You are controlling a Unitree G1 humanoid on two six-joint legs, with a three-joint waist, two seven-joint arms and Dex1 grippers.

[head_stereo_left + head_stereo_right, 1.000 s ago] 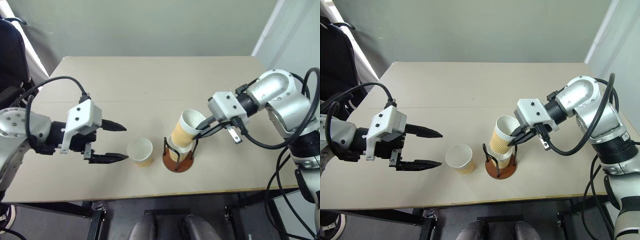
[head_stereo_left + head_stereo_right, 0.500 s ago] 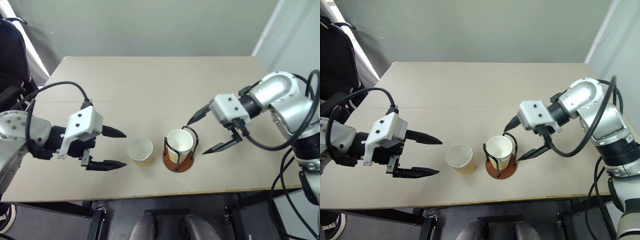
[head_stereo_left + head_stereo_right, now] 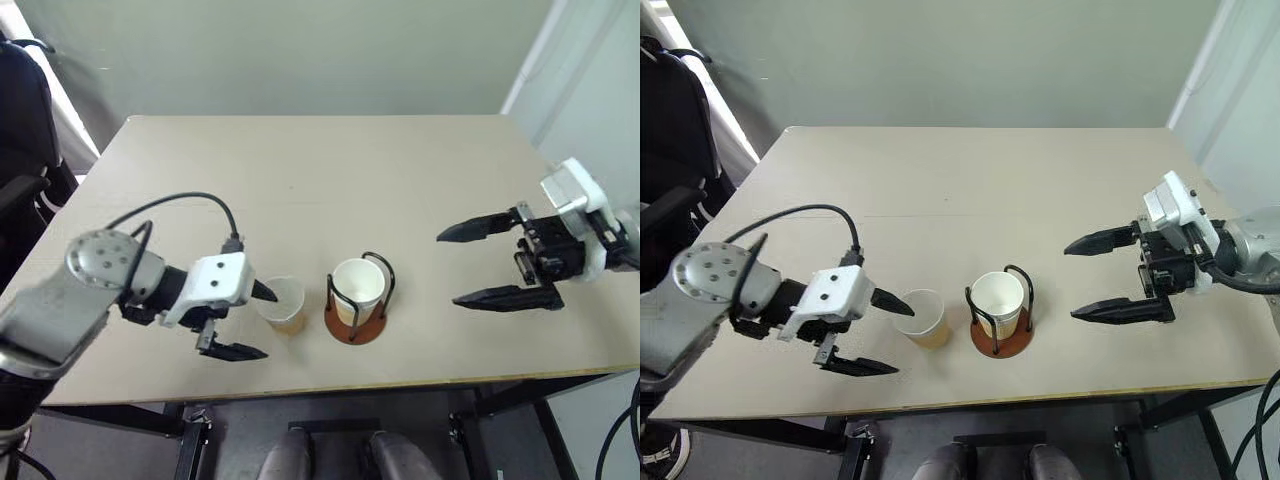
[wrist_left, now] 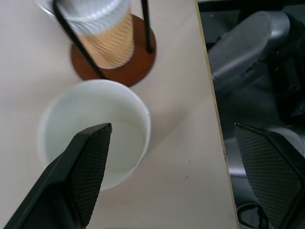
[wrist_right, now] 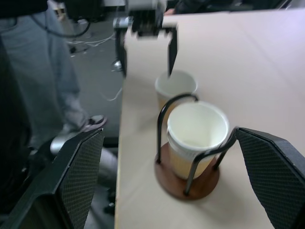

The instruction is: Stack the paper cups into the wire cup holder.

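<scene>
Now the wire cup holder (image 3: 356, 318), a round reddish-brown disc with thin black wire hoops, stands near the front edge of the beige bench (image 3: 320, 180), about midway across. Tan-orange paper cups (image 3: 358, 290) with white insides sit nested upright inside its hoops. Just left of the holder, close beside it, another tan-orange paper cup (image 3: 282, 303) stands upright on the bench. The left hand (image 3: 250, 322) is spread wide at this loose cup: its far black finger (image 4: 81, 167) dips inside the cup's mouth, the near one lies outside toward the bench edge. The right hand (image 3: 468, 266), also spread wide and holding nothing, hangs well to the right of the holder, fingers pointing left. No brand, label or writing can be read on the cups or holder.
</scene>
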